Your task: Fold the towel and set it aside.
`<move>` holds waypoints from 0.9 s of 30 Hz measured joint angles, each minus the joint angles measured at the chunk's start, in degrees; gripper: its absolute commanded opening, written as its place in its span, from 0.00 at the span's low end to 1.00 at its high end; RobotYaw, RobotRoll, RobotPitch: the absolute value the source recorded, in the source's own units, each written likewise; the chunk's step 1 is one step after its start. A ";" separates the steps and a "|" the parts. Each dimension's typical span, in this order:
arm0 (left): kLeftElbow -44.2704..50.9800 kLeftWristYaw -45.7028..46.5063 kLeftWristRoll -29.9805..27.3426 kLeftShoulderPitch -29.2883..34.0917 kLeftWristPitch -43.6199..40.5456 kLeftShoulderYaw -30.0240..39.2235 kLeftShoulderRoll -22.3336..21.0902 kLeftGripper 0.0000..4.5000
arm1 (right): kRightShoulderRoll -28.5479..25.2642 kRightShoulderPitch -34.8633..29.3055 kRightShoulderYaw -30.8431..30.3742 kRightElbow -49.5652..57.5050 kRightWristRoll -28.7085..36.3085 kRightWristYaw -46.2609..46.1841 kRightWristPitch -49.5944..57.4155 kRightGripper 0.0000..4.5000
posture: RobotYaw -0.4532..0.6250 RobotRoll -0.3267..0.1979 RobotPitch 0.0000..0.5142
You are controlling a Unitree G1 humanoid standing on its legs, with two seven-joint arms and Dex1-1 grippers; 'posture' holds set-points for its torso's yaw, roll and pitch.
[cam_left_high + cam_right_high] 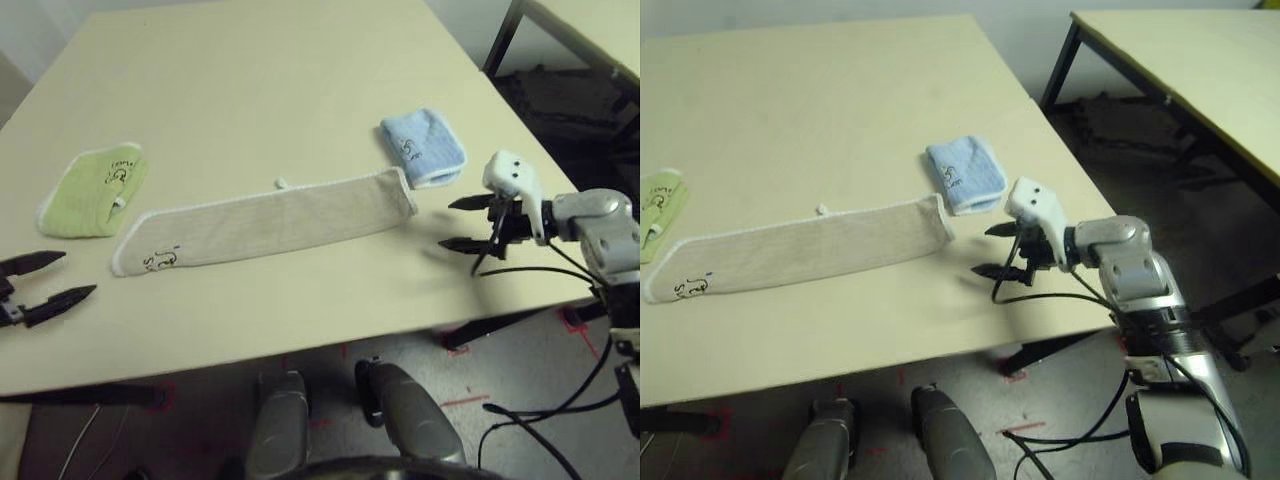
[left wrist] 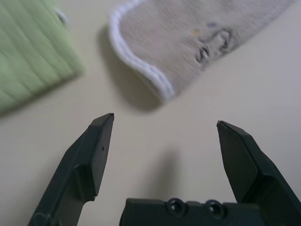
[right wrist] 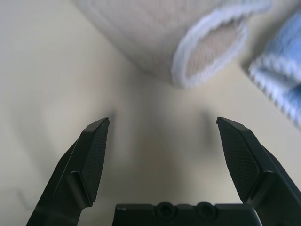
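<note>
Towel (image 1: 265, 222) lying as a long strip on the surface (image 1: 250, 80). Left gripper (image 1: 72, 280) and right gripper (image 1: 458, 222) hovering off its ends, fingers apart. Right eye view is showing a second table (image 1: 1200, 60).

The two head views look forward and down from above the pale cream table (image 1: 300, 90). Both take in the long beige ribbed towel with white edging (image 1: 265, 222) and the small folded light-blue cloth (image 1: 966, 174), the right eye reaching further right to a second table (image 1: 1200, 70). The left wrist camera sits low and close behind its black two-fingered gripper (image 2: 164, 125), facing the towel's logo end. The right wrist camera, equally near behind its own gripper (image 3: 162, 122), faces the towel's other end
</note>
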State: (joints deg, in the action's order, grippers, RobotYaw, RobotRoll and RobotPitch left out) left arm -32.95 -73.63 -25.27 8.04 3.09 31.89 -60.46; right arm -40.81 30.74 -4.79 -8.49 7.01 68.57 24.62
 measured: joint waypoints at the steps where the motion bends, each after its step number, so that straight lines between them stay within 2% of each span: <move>1: 2.48 1.28 -0.21 0.78 -1.16 0.59 0.84 1.00 | 0.10 -0.09 0.18 0.42 0.20 -0.89 0.07 1.00 | 0.38 0.62 0.41; 6: 8.16 6.17 -0.25 1.27 -4.27 0.89 4.38 1.00 | 1.19 -1.43 0.24 1.36 1.47 -3.76 0.51 1.00 | 0.37 0.62 0.41; 14: 10.26 10.73 0.80 0.78 -5.02 -0.34 8.32 1.00 | 3.01 -2.29 0.16 2.73 2.21 -7.09 0.95 1.00 | 0.37 0.62 0.40; 15: 10.57 10.90 0.95 1.07 -5.04 -0.71 8.90 1.00 | 3.56 -2.41 0.15 2.85 2.35 -7.56 0.98 0.97 | 0.37 0.62 0.40; 17: 11.14 11.07 0.97 1.48 -5.25 -1.07 9.49 0.91 | 4.44 -2.50 0.15 3.23 2.85 -8.45 1.20 0.90 | 0.37 0.62 0.40; 20: 12.00 11.10 0.94 2.04 -5.50 -1.12 9.55 0.71 | 4.71 -2.49 0.15 3.75 3.48 -9.28 1.31 0.66 | 0.37 0.62 0.39; 23: 12.03 11.08 0.92 2.27 -5.74 -1.12 9.55 0.46 | 4.71 -2.52 0.15 3.76 3.75 -9.78 1.30 0.38 | 0.37 0.62 0.39; 27: 12.03 11.05 0.89 2.24 -5.85 -1.12 9.55 0.15 | 4.71 -2.56 0.15 3.76 3.94 -9.81 1.25 0.08 | 0.37 0.62 0.39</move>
State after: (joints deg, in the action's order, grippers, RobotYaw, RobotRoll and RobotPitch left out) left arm -20.92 -62.58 -24.38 10.29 -2.76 30.78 -50.91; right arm -36.11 28.19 -4.64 -4.73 10.95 58.76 25.87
